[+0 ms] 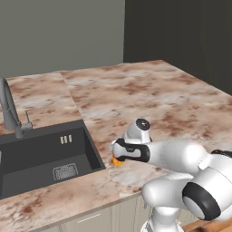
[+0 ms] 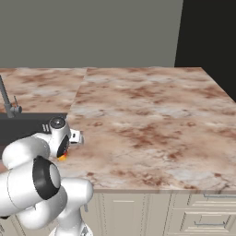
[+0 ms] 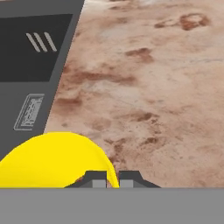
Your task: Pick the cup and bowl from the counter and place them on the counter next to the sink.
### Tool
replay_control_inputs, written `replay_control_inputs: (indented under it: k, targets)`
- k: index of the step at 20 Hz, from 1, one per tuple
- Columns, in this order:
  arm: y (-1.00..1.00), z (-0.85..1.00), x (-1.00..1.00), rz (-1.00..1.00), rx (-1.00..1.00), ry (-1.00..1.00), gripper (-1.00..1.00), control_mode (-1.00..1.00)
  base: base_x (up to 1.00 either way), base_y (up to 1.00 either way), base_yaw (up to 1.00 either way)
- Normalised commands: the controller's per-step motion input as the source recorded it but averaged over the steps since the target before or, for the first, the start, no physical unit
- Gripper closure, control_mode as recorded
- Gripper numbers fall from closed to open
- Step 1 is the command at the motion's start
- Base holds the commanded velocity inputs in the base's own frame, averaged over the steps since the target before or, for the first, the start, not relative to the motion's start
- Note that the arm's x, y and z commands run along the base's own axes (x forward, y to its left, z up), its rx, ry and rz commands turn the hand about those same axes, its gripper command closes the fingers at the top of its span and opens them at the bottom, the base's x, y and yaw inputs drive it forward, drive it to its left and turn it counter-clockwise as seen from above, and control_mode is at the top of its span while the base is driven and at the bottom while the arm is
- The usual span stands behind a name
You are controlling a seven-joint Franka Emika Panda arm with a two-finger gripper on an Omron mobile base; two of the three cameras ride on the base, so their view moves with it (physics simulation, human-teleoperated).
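— Where is the cup (image 3: 54, 159) sitting, and what is your gripper (image 3: 113, 178) doing?

— I am seeing the cup at the lower left of the hand view, yellow and cut off by the bottom edge, on the counter (image 3: 157, 87) just beside the sink (image 3: 30, 48). My fingertips are standing almost together with the cup's rim wall between them, so I am pinching the cup by its rim.

— How will it handle?

— I am judging it light and rigid, probably smooth, so a thin rim pinch could slip or tip it; a hold lower across the body would be steadier.

— What is hard to make out?

— In the left base view my wrist is covering all but an orange sliver of it at centre frame. I am not finding the bowl.
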Motion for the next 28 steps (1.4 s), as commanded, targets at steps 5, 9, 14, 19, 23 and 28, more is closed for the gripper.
replay_control_inputs:
  k: [5, 9, 14, 19, 23, 28]
  targets:
    - [0.00, -0.19, 0.00, 0.00, 0.00, 0.00, 1.00, -1.00, 0.00, 0.00, 0.00]
    - [0.00, 0.00, 0.00, 0.00, 0.00, 0.00, -1.00, -1.00, 0.00, 0.00, 0.00]
    - [0.00, 0.00, -0.04, 0.00, 0.00, 0.00, -1.00, -1.00, 0.00, 0.00, 0.00]
    - [0.00, 0.00, -0.02, -0.01, 0.00, 0.00, -1.00, -1.00, 0.00, 0.00, 0.00]
    - [0.00, 0.00, -0.02, -0.03, 0.00, -0.01, -1.00, -1.00, 0.00, 0.00, 0.00]
    - [-0.18, 0.04, 0.00, -0.05, 0.00, -0.06, -1.00, -1.00, 0.00, 0.00, 0.00]
